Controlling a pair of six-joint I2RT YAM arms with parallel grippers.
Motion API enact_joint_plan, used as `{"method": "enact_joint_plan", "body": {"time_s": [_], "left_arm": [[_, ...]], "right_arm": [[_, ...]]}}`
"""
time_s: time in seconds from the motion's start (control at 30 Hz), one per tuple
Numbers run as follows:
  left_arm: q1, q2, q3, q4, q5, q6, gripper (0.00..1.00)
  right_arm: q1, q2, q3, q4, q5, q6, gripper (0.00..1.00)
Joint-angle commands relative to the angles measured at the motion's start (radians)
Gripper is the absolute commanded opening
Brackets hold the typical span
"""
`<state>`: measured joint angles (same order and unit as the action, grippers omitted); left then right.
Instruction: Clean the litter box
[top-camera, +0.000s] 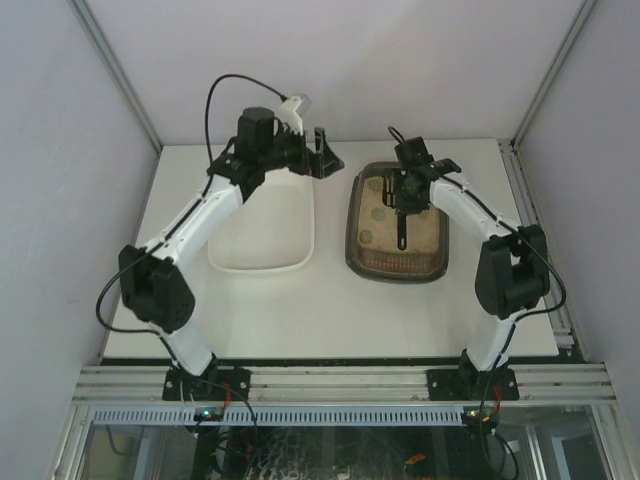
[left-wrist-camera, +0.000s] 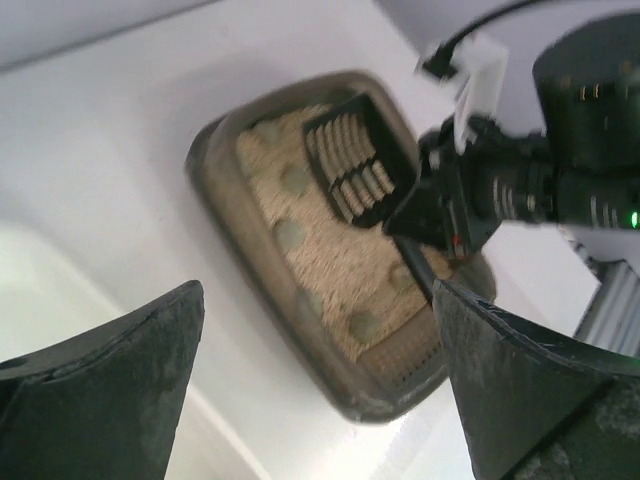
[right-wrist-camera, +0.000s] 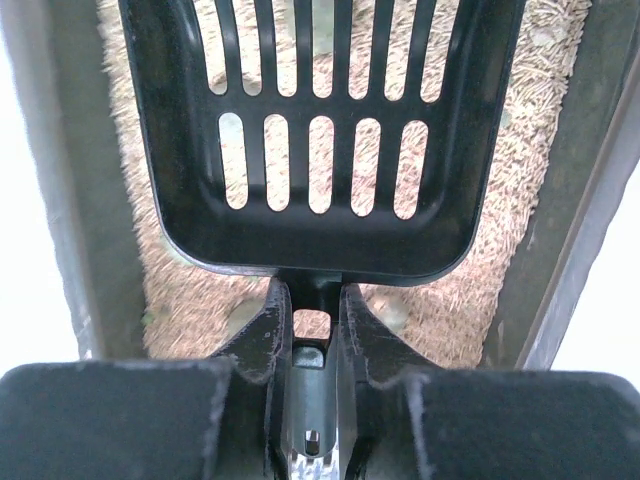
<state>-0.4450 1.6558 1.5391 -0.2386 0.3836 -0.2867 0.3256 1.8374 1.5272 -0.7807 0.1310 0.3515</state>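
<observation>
On the left, the left gripper (top-camera: 325, 155) hangs wide apart and empty above the far end of the white tub (top-camera: 225, 260), its camera looking across at the work. The tub sits on the table (top-camera: 330, 300) just beside the litter box (top-camera: 352, 250), the two side by side with a narrow gap between them.

The litter box lies right of centre, long axis running away from the arms. It is a dark translucent plastic tray holding a bed of tan litter (left-wrist-camera: 340, 265) dotted with several round greenish clumps (left-wrist-camera: 290, 235). Loaded like this it likely feels weighty for its thin walls, and it would probably slide on the smooth tabletop and flex if lifted by one side. The rounded rim is the only sound place to grip it. The litter itself is loose and will spill from any tilt, so the tray seems best left standing and worked from above.

Further right, the right gripper (right-wrist-camera: 318, 300) is clenched on the handle of the black slotted scoop (right-wrist-camera: 320, 200), right at the neck. It is poised directly over the tray's far half, with the scoop head low over the litter between the two long walls. Whether the blade touches the litter cannot be told.
</observation>
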Motion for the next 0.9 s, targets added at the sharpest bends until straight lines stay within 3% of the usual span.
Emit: {"method": "enact_joint_plan", "body": {"time_s": [0.0,0.07,0.13,0.57,0.73,0.8,0.87], "left_arm": [[0.025,0.215,0.359,-0.207,0.351,0.126,1.0],[0.014,0.313,0.531,-0.338,0.363,0.169,1.0],[0.005,0.373,0.592,-0.36,0.35,0.192,1.0],[-0.084,0.5,0.553,-0.274,0.399,0.135,1.0],[-0.099,0.493,0.472,-0.153,0.403,0.067,1.0],[-0.1,0.494,0.459,-0.093,0.413,0.01,0.96],[-0.1,0.502,0.457,-0.054,0.428,-0.041,0.84]], "right_arm": [[0.059,-0.09,0.04,-0.088,0.015,-0.018,0.0],[0.081,-0.113,0.02,-0.092,0.011,-0.018,0.0],[0.098,-0.137,0.009,-0.101,-0.001,-0.015,0.0],[0.156,-0.293,-0.024,-0.108,-0.117,0.026,0.0],[0.192,-0.304,-0.025,-0.116,-0.118,0.049,0.0],[0.204,-0.303,-0.03,-0.115,-0.116,0.052,0.0],[0.209,-0.301,-0.033,-0.114,-0.116,0.053,0.0]]}}
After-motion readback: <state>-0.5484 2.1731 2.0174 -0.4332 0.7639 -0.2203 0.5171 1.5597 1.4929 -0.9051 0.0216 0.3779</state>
